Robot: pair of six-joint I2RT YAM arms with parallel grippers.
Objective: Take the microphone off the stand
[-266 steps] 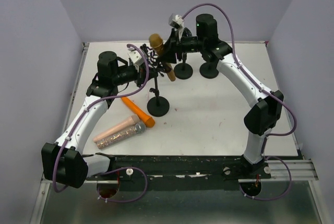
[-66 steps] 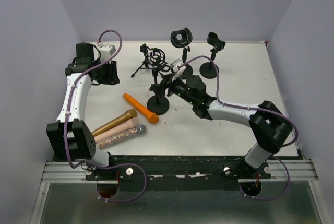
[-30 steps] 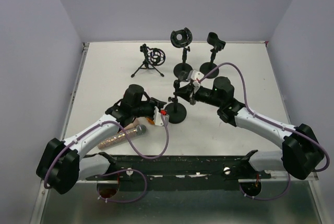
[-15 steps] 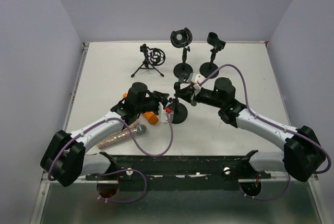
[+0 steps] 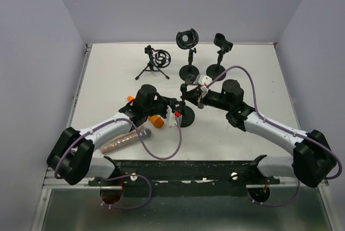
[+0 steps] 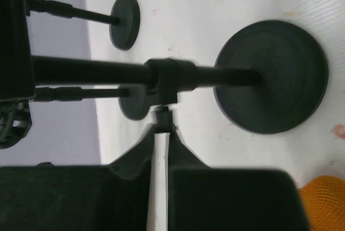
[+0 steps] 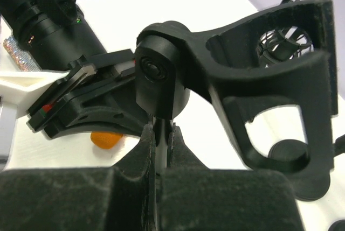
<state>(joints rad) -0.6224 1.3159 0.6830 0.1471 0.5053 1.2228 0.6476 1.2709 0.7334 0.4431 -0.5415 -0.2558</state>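
Nearest the arms' bases, a pink glitter-covered microphone [image 5: 119, 141] with a silver mesh head lies flat on the white table [image 5: 102, 80], its head end close under the left forearm. Just beyond it lies an orange microphone [image 5: 157, 121]. Its middle is hidden beneath the left arm, and its mesh end sits just beside the base of the stand. Both microphones are on the tabletop, off any stand.

In the middle of the table a black microphone stand [image 6: 272, 77] with a round flat base stands upright. The left gripper [image 6: 163, 130] reaches it low from the left. Its fingers [image 6: 186, 158] are drawn almost together with only a thin slit between them, and their tips pinch the small knob [image 6: 163, 117] that juts from the collar on the pole. The right gripper [image 7: 161, 134] comes in from the right at the top of the same stand. Its pads are pressed together on a thin stem just under the round pivot of the stand's U-shaped clip [image 7: 269, 80].

Farther back, well apart from both grippers, stand a small black tripod [image 5: 155, 61] carrying a ring-shaped shock mount and two more black round-based stands. One has a ring-shaped holder [image 5: 187, 39] and the other a plain clip [image 5: 221, 42].
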